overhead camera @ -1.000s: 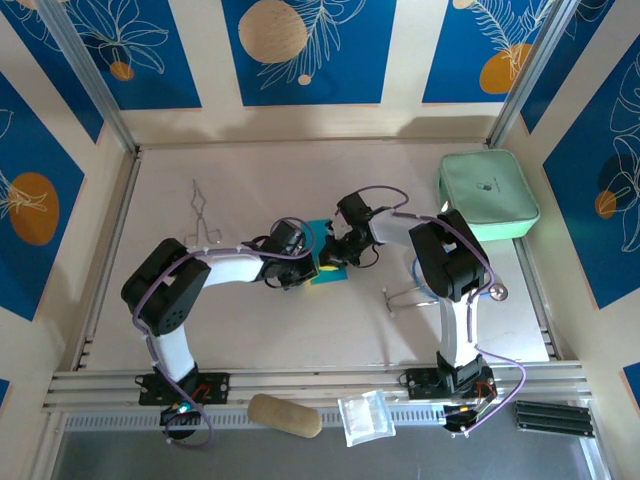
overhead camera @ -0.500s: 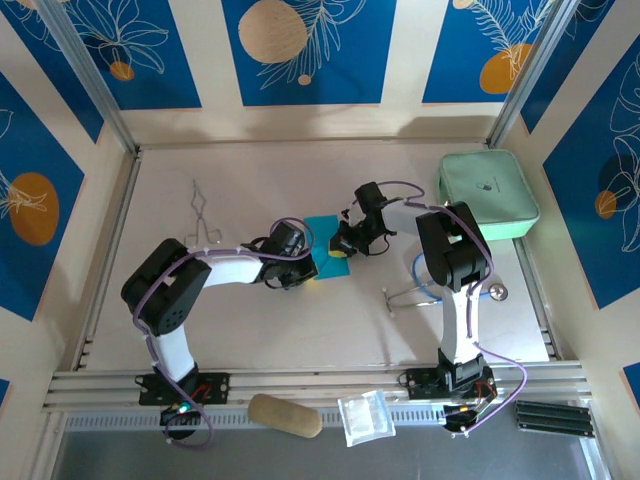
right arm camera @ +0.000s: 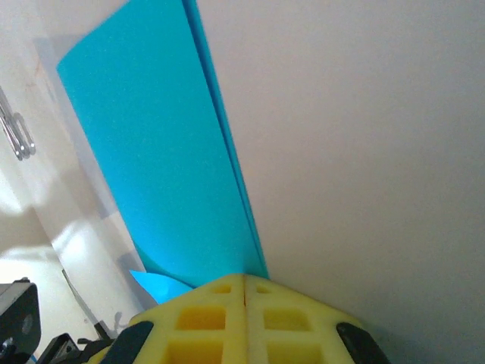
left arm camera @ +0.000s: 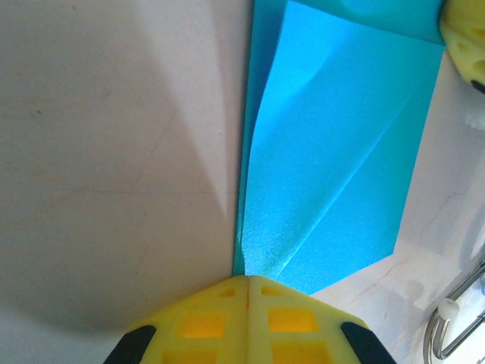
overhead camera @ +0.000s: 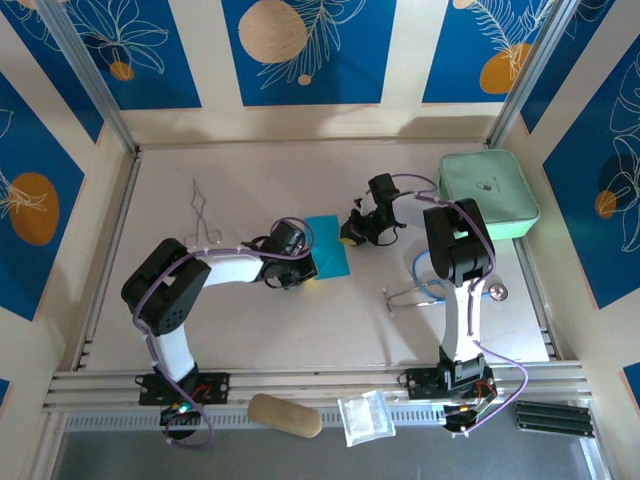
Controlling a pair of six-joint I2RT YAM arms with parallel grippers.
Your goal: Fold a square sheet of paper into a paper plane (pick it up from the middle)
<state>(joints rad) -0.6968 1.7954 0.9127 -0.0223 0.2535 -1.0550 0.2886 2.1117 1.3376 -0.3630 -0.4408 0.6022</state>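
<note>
"Where's the paper gone?"

"The square sheet of paper (overhead camera: 328, 247) is partly folded and lying on the table between the two sets of jaws. The left gripper (left arm camera: 248, 284) is clamped on one corner, with the sheet fanning out ahead of its tips. The right gripper (right arm camera: 244, 282) is closed and sliding along the doubled edge, which runs away straight ahead of it."

"What could go wrong?"

"A tear or a slip, I'd say. If the right gripper drags unevenly, the thin sheet could rip at a pinch. Or the layers could slide and the crease would come out crooked."
</note>
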